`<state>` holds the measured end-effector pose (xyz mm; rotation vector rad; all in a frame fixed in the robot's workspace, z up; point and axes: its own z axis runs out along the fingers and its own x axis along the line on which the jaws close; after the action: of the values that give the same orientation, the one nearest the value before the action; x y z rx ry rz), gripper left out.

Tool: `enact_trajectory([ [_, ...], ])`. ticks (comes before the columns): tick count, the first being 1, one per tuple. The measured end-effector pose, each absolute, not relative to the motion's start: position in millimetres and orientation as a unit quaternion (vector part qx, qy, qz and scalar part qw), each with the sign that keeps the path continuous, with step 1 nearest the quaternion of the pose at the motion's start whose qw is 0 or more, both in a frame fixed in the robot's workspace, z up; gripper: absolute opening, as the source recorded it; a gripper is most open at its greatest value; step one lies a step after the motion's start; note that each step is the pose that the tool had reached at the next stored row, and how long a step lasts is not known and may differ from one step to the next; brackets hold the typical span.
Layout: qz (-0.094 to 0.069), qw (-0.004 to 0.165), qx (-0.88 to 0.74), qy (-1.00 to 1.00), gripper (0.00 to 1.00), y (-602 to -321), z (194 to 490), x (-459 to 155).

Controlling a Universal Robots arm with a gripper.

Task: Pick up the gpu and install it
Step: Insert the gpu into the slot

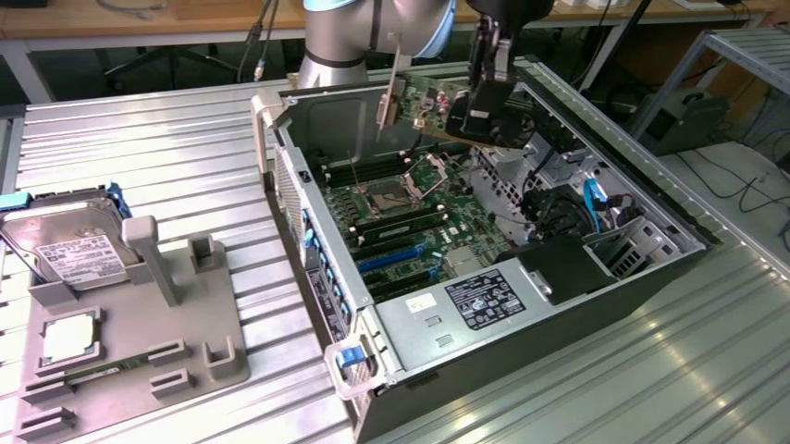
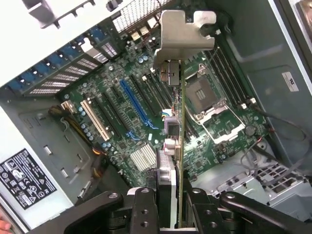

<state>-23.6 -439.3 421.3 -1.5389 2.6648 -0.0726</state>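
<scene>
I see gripper (image 2: pixel 168 197) pinching gpu (image 1: pixel 424 98) by its edge, top centre of exterior view, above open case (image 1: pixel 519 398); card apart from motherboard (image 2: pixel 122 112), not seated.

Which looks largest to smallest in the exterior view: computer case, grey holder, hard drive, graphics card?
1. computer case
2. grey holder
3. hard drive and graphics card: about alike. The card is raised in the gripper and partly hidden, so these two are left unranked.

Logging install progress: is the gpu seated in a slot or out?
Out. The end effector holds the gpu edge-on above the motherboard, clear of its slots.
</scene>
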Motion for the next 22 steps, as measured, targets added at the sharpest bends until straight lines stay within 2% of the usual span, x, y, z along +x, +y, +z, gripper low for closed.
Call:
enact_trajectory([
  [22, -0.018, 0.035, -0.642, 0.766, 0.28, -439.3, 420.8, -23.6],
])
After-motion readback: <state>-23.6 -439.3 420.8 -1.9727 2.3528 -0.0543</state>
